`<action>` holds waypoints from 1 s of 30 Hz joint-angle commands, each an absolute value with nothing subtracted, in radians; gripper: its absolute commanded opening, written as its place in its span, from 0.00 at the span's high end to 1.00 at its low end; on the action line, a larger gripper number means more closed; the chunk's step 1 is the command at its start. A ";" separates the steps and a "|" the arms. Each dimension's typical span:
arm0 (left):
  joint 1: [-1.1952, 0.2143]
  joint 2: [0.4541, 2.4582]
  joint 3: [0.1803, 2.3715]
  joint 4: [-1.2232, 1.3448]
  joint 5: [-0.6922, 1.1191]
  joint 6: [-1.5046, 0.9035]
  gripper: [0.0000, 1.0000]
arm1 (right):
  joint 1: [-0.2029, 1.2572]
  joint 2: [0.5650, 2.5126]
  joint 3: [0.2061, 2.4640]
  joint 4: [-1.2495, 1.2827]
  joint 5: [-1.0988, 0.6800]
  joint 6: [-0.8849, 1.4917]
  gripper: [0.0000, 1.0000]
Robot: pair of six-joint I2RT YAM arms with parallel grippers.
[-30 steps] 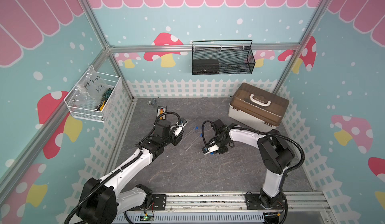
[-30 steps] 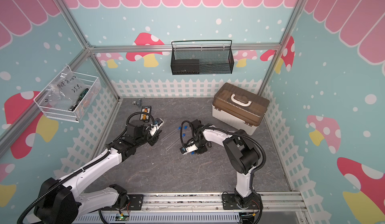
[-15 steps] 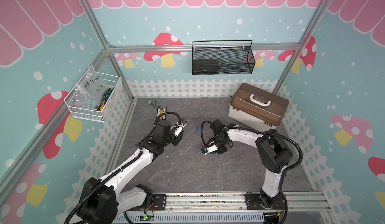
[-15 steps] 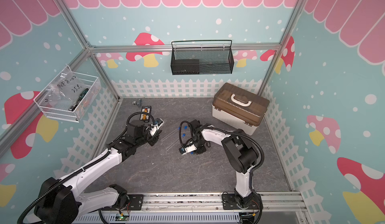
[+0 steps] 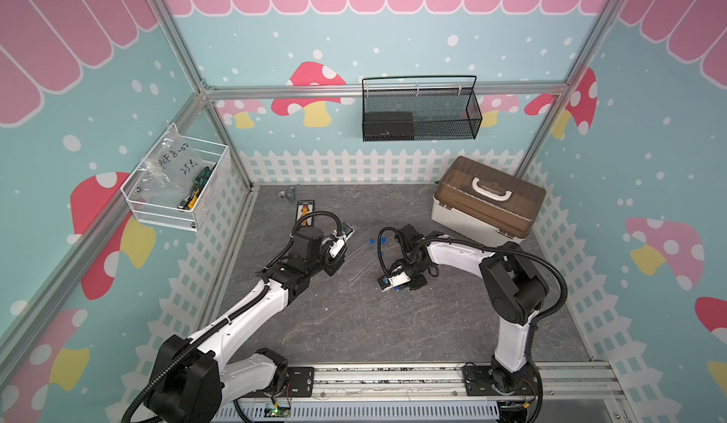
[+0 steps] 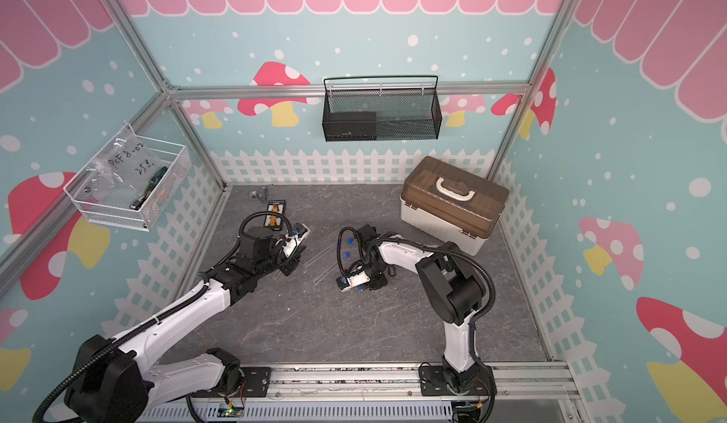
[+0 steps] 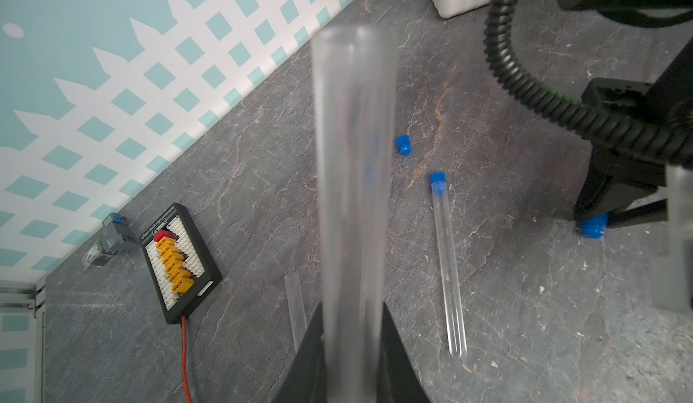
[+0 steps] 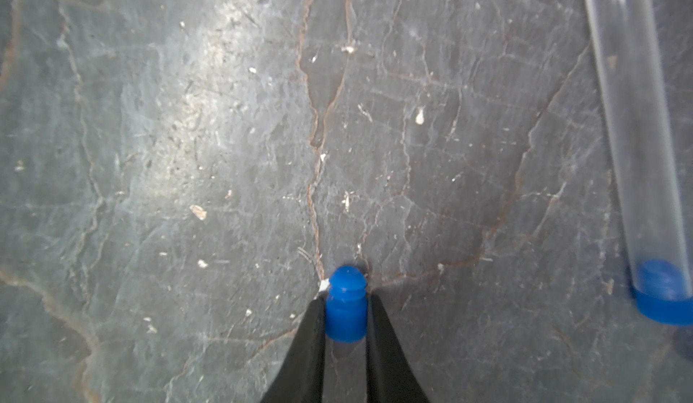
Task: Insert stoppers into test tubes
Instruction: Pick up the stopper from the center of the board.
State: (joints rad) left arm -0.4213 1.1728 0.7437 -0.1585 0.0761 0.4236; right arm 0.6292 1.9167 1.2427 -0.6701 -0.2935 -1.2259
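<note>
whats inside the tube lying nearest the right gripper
A blue stopper plugs one end of the test tube; the rest looks empty. Its wall is clear, so nothing inside is covered.

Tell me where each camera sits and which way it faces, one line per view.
Top views: high above the front rail, looking down on the grey stone-patterned tabletop; the white-and-black left arm and right arm show.
Left wrist: on the left arm, looking along the left gripper, shut on a clear plastic test tube, toward the fenced wall.
Right wrist: close over the tabletop, looking past the right gripper, shut on a blue ribbed stopper.
Shared: both wrist views show that stopper at the right gripper's tips.
</note>
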 commanded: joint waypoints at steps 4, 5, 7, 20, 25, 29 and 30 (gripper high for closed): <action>-0.425 1.180 0.739 -0.157 0.091 0.439 1.00 | 0.638 1.986 1.256 -0.715 -0.315 -1.213 0.83; -0.425 1.180 0.738 -0.156 0.091 0.440 1.00 | 0.638 1.986 1.256 -0.712 -0.315 -1.212 0.84; -0.425 1.181 0.738 -0.158 0.089 0.440 1.00 | 0.640 1.983 1.255 -0.710 -0.316 -1.206 0.85; -0.425 1.132 0.706 -0.117 0.058 0.475 1.00 | 0.638 1.824 1.186 -0.644 -0.367 -1.094 0.89; -0.426 1.126 0.701 -0.129 0.085 0.521 1.00 | 0.638 1.712 1.145 -0.631 -0.377 -1.007 0.89; -0.442 1.116 0.700 -0.148 0.150 0.601 1.00 | 0.627 1.598 1.097 -0.633 -0.388 -0.886 0.90; -0.452 1.111 0.696 -0.150 0.162 0.625 1.00 | 0.626 1.564 1.081 -0.635 -0.394 -0.853 0.90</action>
